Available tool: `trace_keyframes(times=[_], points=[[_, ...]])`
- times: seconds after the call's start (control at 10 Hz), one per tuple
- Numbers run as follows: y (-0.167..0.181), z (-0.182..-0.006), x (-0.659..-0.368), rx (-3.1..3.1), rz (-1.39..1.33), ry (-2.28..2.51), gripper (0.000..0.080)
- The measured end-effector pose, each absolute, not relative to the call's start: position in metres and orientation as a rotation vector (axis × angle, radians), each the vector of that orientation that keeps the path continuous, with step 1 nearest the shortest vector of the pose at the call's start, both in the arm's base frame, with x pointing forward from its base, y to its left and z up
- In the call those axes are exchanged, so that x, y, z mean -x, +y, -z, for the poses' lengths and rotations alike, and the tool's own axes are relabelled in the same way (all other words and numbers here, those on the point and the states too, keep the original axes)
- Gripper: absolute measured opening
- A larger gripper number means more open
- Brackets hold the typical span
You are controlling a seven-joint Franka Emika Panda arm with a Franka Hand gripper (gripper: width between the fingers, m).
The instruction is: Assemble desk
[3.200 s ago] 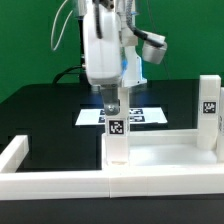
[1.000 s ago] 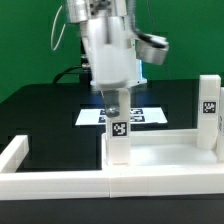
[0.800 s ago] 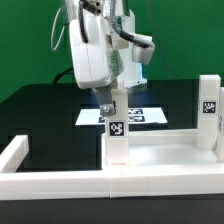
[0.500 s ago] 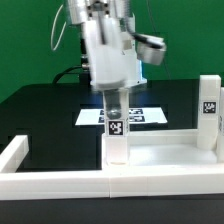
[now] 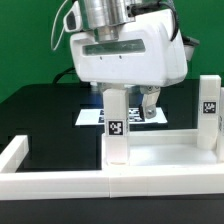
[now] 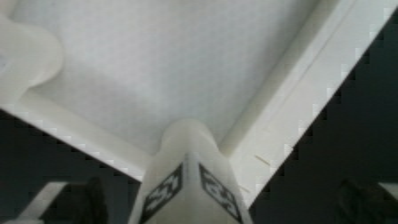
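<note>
The white desk tabletop (image 5: pixel 165 152) lies flat with its rim up. One white tagged leg (image 5: pixel 117 130) stands upright in its near corner on the exterior view's left. A second tagged leg (image 5: pixel 208 112) stands at the panel's right edge. My gripper (image 5: pixel 125 108) hangs over the first leg's top, with its broad face toward the camera. One light grey finger (image 5: pixel 150 108) shows right of the leg, apart from it. In the wrist view the leg (image 6: pixel 192 180) rises between the fingers of my gripper (image 6: pixel 199 205) with gaps on both sides. It stands on the tabletop (image 6: pixel 196 70). The gripper is open.
A long low white border wall (image 5: pixel 60 182) runs along the front and turns back at the exterior view's left (image 5: pixel 14 152). The marker board (image 5: pixel 92 117) lies on the black table behind the leg. Cables hang behind the arm.
The gripper hand has turned about its vertical axis, from narrow side to broad face toward the camera. The leg stays upright in the same spot.
</note>
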State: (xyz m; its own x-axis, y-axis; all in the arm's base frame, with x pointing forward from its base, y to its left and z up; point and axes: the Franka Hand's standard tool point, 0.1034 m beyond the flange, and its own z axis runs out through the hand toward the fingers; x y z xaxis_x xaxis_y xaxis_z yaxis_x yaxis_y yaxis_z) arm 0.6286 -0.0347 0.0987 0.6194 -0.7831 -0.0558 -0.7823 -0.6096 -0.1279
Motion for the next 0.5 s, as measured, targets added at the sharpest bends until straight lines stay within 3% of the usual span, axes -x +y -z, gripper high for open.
trace_keyframes(times=[0.3,0.4,0.5], points=[[-0.036,-0.109,-0.628,3.023,0.045,0.630,0.0648],[-0.046,-0.117,-0.629,3.052,0.099,0.476,0.0648],[-0.043,-0.113,-0.628,3.043,0.089,0.528,0.0648]])
